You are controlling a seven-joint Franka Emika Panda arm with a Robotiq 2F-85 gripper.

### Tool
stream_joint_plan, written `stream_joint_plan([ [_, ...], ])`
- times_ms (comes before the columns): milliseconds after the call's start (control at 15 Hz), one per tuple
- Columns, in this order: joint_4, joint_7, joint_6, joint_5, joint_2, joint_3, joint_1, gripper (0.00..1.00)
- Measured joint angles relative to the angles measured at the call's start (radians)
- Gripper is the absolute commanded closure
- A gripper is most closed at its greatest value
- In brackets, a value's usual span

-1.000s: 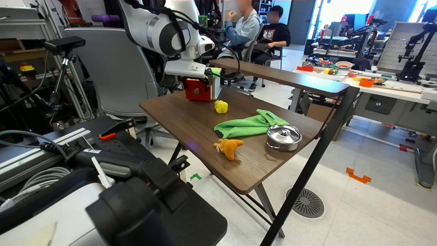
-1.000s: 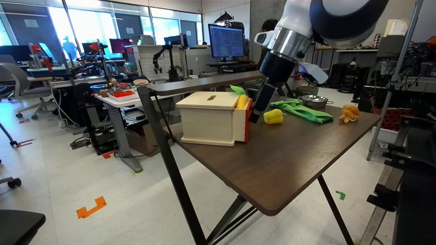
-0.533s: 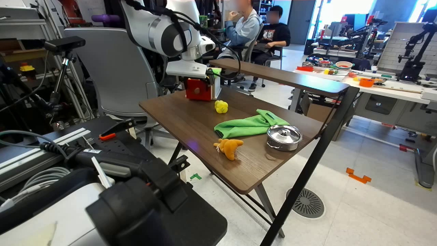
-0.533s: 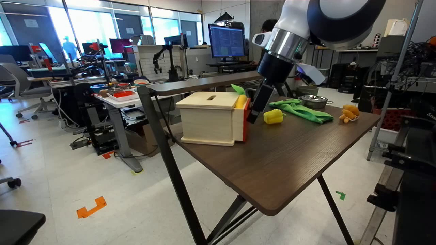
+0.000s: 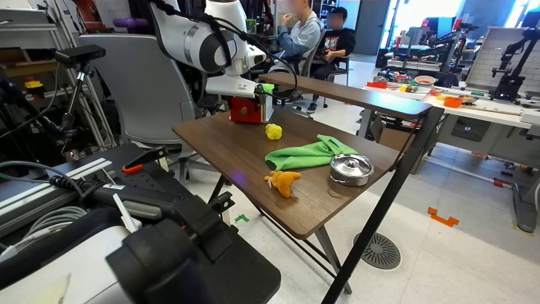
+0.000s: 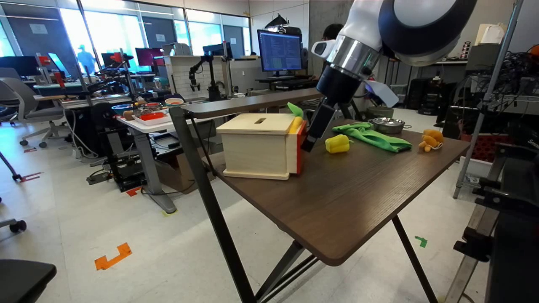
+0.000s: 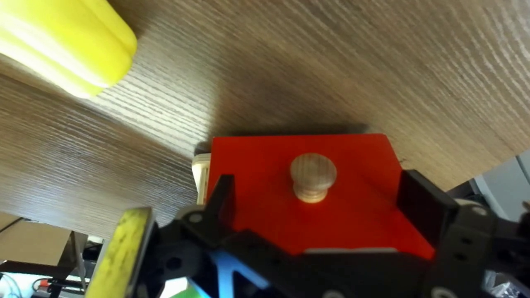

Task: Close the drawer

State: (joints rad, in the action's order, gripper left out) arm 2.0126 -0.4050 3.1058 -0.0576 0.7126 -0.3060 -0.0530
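Note:
The drawer has a red front with a round wooden knob, seen in both exterior views point(image 5: 253, 113) point(image 6: 300, 153) and the wrist view point(image 7: 265, 165). It sticks a short way out of a pale wooden box-shaped cabinet point(image 6: 254, 153). A yellow item with a green leaf point(image 6: 296, 123) stands in the drawer. My gripper point(image 7: 318, 180) is open, with one finger either side of the knob and not closed on it. In an exterior view the gripper point(image 6: 308, 145) is tilted, its tips at the red front. Whether both tips touch is hard to tell.
A yellow pepper point(image 6: 337, 144) lies near the drawer; the wrist view also shows it point(image 7: 66, 45). Further along the table are a green cloth point(image 5: 310, 155), a lidded metal pot point(image 5: 351, 170) and an orange plush toy point(image 5: 284, 183). A raised shelf point(image 5: 337, 93) runs behind the table.
The gripper and red drawer front have moved together towards the cabinet. The drawer now sticks out less than a second ago. The cabinet has shifted very slightly the same way.

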Motion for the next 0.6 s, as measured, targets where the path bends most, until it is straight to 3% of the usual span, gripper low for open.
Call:
stream_joint_plan([
  [600, 0.001, 0.0, 0.003, -0.01, 0.008, -0.03, -0.032, 0.0],
])
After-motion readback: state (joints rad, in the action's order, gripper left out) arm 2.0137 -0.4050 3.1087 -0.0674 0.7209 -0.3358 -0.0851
